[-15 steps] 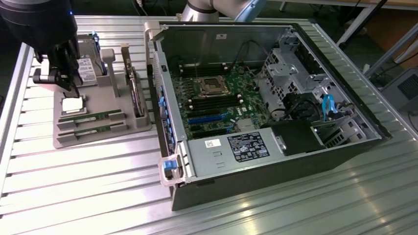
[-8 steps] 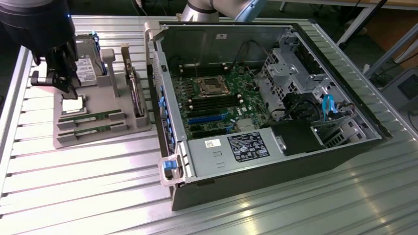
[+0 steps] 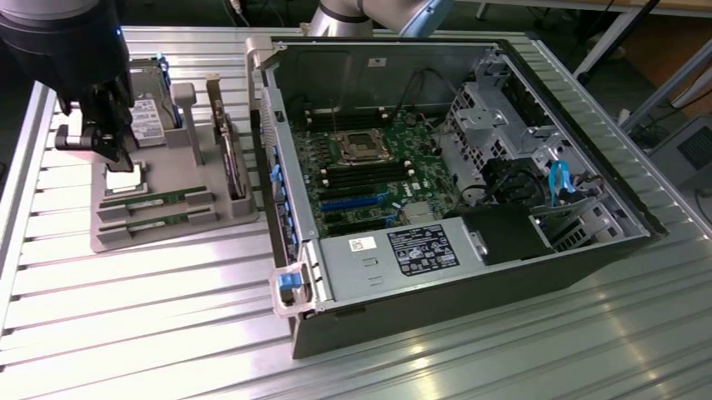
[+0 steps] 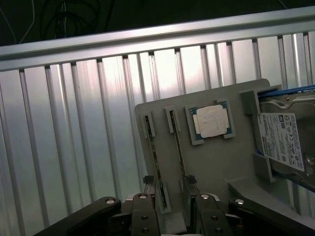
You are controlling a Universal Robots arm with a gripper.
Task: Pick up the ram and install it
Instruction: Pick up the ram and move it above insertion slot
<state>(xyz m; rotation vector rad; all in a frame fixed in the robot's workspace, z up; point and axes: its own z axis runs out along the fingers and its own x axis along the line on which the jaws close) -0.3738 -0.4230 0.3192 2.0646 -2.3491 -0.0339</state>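
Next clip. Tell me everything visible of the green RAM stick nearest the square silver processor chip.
The long, thin green RAM stick stands on edge in a slot of the grey plastic holder tray, held at both ends by raised grey brackets. It looks like straight circuit board. A second green stick lies parallel beside it, apart; the square silver processor chip sits on its other side. The open gripper hovers above one end, apparently not touching it.

Open computer case (image 3: pixel 368 71), grey holder (image 4: pixel 216 164), processor chip (image 4: pixel 212 121), hard drive (image 4: pixel 283 140)
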